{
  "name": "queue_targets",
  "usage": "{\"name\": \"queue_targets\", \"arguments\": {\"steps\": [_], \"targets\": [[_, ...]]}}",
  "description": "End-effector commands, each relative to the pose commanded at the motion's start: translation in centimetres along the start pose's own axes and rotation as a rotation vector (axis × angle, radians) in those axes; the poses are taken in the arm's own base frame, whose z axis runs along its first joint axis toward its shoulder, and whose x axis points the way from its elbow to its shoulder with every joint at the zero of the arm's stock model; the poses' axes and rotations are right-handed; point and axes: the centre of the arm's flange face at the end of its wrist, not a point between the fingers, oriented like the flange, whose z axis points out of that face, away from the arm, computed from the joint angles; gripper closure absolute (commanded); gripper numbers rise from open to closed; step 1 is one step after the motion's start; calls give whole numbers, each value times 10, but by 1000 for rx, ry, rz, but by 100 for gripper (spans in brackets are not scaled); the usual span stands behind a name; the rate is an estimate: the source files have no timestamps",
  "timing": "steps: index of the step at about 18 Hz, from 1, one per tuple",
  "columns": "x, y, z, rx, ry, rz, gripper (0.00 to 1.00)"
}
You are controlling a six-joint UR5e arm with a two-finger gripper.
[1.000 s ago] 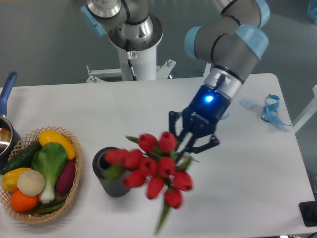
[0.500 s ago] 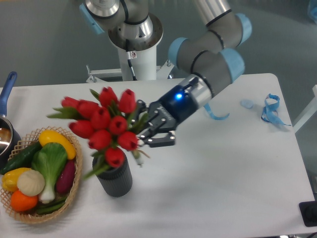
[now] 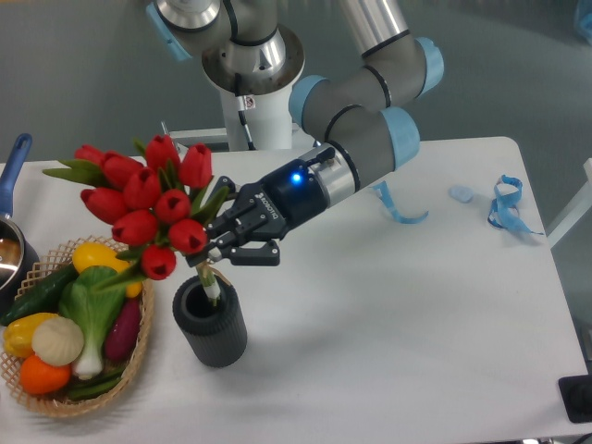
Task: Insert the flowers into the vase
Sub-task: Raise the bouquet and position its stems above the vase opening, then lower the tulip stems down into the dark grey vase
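- One bunch of flowers (image 3: 148,205), and I counted about ten red tulip heads, plus green leaves sticking out the sides.
- One vase (image 3: 211,325), dark and ribbed, stood upright on the white tabletop (image 3: 398,324) just right of the single wicker basket (image 3: 139,347).
- The basket held roughly eight veggies: a white bulb, an orange one, a couple of yellow ones, a purple one, some green stuff.
- One blue ribbon (image 3: 504,205) lay far off by the right edge, and one blue pan handle (image 3: 14,159) poked in at the left.
- Compared with half a second before, the bunch had shifted left and up a bit, and the stem ends sat lower, right inside the vase mouth instead of beside its rim.
- The arm had swung further left too, so the gripper (image 3: 229,248) ended up just above the vase.
- The fingers (image 3: 252,258) were clamped on the stems just under the heads, with the blooms fanned out up and left of them and the pale stem tips dropping down from them into the vase opening.
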Motion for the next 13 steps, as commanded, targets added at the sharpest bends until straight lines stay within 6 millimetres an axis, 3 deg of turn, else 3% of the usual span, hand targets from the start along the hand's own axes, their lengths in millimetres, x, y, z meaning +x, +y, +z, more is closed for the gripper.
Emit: {"name": "queue_targets", "arguments": {"steps": [5,13], "targets": [[-2,9,5,0,9,-17,96],[-13,46,6,-10,9,-64,95]]}}
